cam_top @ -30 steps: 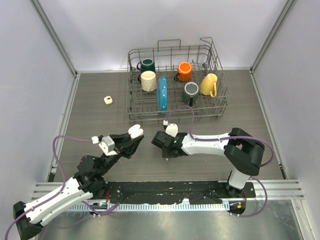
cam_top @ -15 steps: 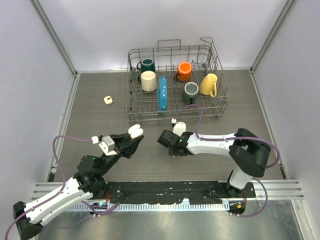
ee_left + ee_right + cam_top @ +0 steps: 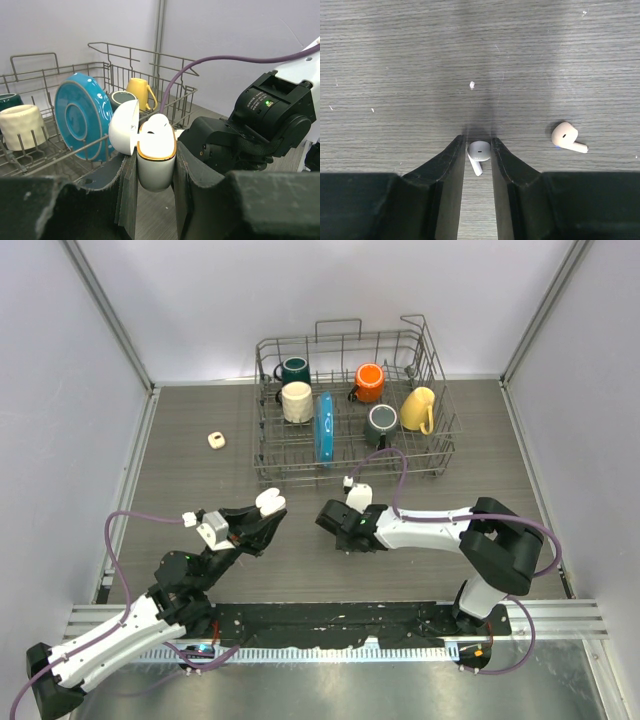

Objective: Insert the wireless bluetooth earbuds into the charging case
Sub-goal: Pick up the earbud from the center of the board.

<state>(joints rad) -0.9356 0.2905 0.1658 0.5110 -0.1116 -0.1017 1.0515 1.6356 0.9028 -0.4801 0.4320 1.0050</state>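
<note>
From above, the left gripper reaches toward the middle of the table, closed on the open case; the right gripper points down at the tabletop just to its right, near it but not touching. Behind both stands a wire rack with mugs and a blue plate on edge; a small cream thing lies alone left of the rack, too small to make out.

In the left wrist view, the fingers clamp the case upright from both sides; its lid hangs open to the left; something white and rounded sits in the orange-rimmed mouth, perhaps a bud, though I cannot be sure; the right arm's black wrist fills the space just beyond.

In the right wrist view, one bud lies between the fingertips, stem toward the camera; the fingers stand close on either side, and I cannot tell whether they pinch it or merely flank it; a second bud lies on the table off to the right, well clear.
</note>
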